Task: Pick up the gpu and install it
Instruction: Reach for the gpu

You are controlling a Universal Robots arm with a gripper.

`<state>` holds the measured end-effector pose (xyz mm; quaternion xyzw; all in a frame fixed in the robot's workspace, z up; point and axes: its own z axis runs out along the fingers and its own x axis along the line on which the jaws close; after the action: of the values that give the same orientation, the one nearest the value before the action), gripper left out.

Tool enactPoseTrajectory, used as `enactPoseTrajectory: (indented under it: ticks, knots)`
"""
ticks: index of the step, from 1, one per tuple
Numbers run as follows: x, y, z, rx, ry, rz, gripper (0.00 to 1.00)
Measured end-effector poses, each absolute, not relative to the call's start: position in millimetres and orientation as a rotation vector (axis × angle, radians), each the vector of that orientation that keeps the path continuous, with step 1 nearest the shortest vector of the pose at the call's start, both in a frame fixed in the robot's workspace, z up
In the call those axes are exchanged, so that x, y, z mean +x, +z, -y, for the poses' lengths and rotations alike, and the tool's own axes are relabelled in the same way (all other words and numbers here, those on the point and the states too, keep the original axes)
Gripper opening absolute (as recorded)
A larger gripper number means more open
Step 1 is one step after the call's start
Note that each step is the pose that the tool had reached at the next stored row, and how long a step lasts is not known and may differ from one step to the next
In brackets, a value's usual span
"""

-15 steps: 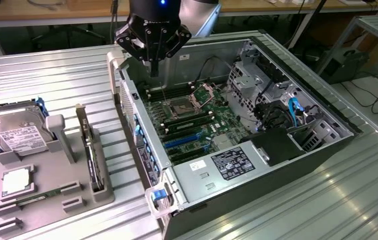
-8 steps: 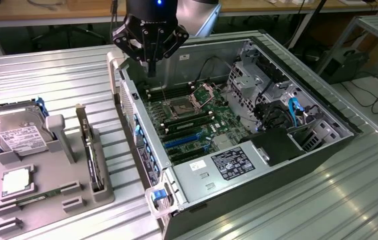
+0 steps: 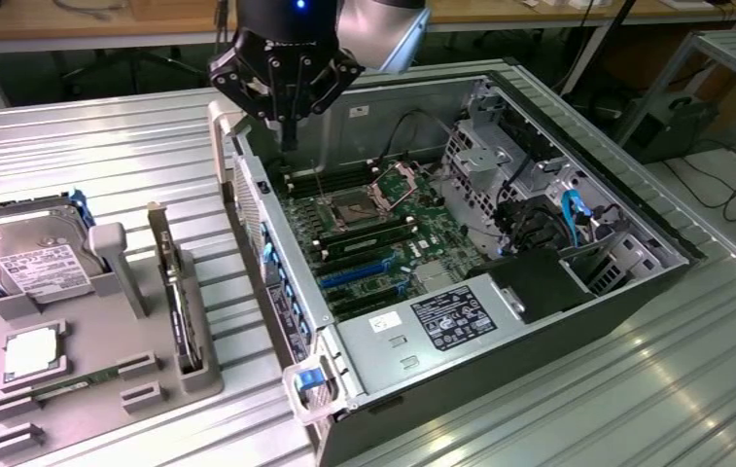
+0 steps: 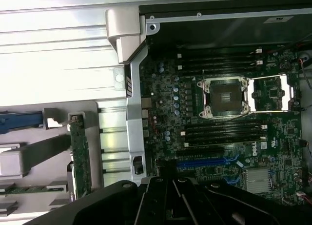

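The gripper (image 3: 287, 136) is hovering above the side wall of the computer case (image 3: 254, 209), jaws seemingly pinched together, gripping nothing. The gpu (image 3: 176, 292) is standing on edge in the grey holder (image 3: 192, 384) beside that wall, long axis running parallel to it.

Blown-out glare across the metal table (image 4: 53, 54)

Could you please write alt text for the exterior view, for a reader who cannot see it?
The robot's gripper hangs above a corner of an open computer case. On the exterior view's left, the gpu stands on edge in a grey holder with a hard drive.
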<state>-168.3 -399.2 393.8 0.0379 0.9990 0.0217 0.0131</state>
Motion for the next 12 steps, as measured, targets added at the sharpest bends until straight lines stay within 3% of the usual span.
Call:
enactPoseTrajectory:
  ticks: [12]
  knots:
    - [-204, 394, 400, 0.118, 0.068, -3.113, 0.11]
